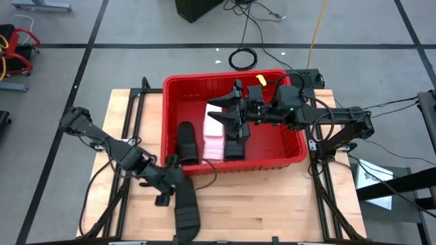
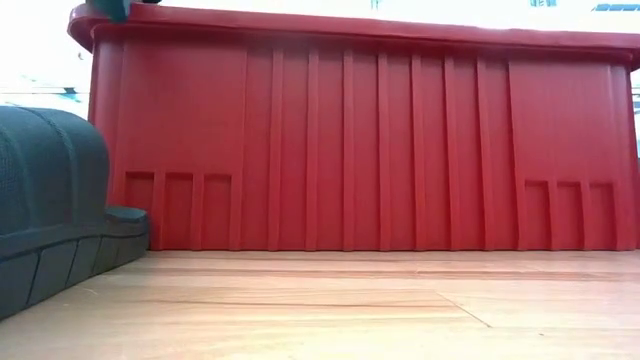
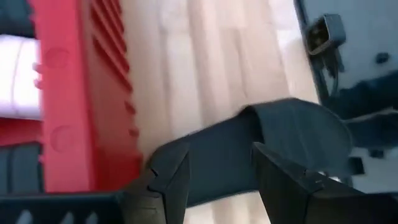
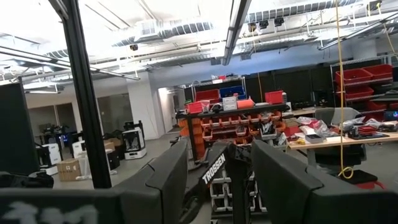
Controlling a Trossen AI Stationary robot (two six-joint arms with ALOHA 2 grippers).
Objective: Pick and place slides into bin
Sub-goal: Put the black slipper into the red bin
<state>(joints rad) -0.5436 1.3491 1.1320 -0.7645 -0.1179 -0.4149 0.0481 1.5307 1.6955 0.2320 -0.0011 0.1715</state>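
Left gripper [image 1: 165,178], fingers apart, astride black slide [image 1: 185,207] lying lengthwise away from bin [image 1: 235,165]; right gripper [image 1: 228,112], open, above bin

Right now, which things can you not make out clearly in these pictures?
- High view: right gripper over the bin covers slides below; their count is unclear.
- Low view: bin wall hides its contents.
- Left wrist view: black slide is blurred between the left gripper fingers; contact unclear.

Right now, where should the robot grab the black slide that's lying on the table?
Probably at its near end, from above. The black slide lies flat on the table outside the bin, and the left gripper is already at that end, its open fingers straddling the slide's narrow width.
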